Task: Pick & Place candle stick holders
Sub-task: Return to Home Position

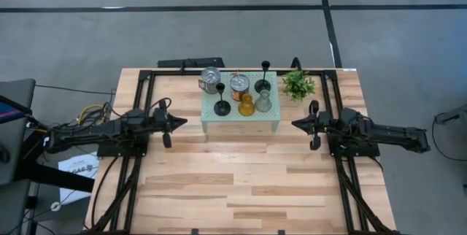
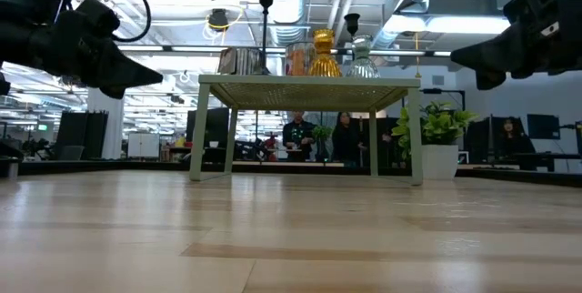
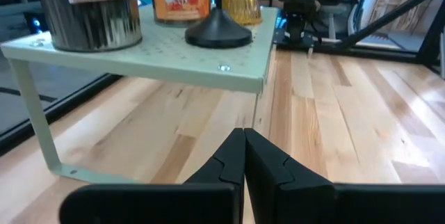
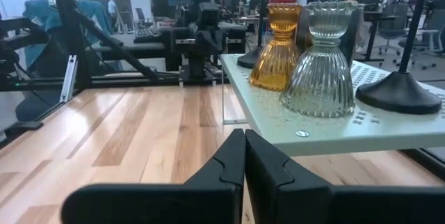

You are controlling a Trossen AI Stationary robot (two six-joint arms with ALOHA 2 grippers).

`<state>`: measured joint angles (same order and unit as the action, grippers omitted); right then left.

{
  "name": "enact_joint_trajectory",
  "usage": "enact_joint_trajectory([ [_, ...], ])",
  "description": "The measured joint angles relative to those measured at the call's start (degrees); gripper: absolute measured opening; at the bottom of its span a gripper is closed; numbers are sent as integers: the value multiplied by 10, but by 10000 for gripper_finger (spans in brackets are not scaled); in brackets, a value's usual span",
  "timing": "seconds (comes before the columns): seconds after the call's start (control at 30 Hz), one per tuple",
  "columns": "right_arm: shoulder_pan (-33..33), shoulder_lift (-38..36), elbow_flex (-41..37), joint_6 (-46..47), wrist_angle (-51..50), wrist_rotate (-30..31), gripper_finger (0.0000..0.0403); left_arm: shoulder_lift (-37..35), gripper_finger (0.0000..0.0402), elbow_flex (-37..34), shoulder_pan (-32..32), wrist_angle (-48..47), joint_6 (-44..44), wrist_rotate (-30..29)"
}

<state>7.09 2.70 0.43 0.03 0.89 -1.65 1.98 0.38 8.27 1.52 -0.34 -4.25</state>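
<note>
**Sam:** Are the jaws open?

**Mia:** No. The left gripper (image 1: pixel 182 122) has its two fingers (image 3: pixel 229 165) pressed flat together, and there is nothing between them. The right gripper (image 1: pixel 295 123) is squeezed tight the same way and holds nothing.

**Sam:** Where are they?

**Mia:** They hang over the table (image 1: pixel 241 184), one on each side of the pale green stand (image 1: pixel 213 118). Their tips point at the stand but do not touch it.

**Sam:** Where are the candle stick holders?

**Mia:** All six are on top of the stand. At the back are a silvery cup (image 1: pixel 211 79), a cup with an orange label (image 1: pixel 239 84) and a black stemmed holder (image 1: pixel 263 85). In front are the other black holder (image 1: pixel 222 108), the amber glass (image 1: pixel 246 106) and the clear glass (image 1: pixel 263 102). The two glasses stand just beside each other.

**Sam:** What is hard to see?

**Mia:** In the left wrist view the tops of both cups are cut off. Only the round base and lower stem of the front black holder show there. In the right wrist view the back black holder is also just a base and stem. From the low view the cups sit behind other things and look mixed up.

**Sam:** Anything else?

**Mia:** A small green plant (image 1: pixel 298 85) stands on the table near the stand's back corner, on the right arm's side. Far off, under the stand, the low view shows people (image 2: pixel 298 136) in the room.
</note>
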Motion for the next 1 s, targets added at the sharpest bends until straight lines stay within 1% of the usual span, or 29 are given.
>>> enact_joint_trajectory([
  [0.43, 0, 0, 0, 0, 0, 1, 0, 36, 7, 0, 0, 2, 0, -17],
  [1.0, 0, 0, -1, 0, 0, 2, 0, 114, 8, 0, 0, 3, 0, -17],
])
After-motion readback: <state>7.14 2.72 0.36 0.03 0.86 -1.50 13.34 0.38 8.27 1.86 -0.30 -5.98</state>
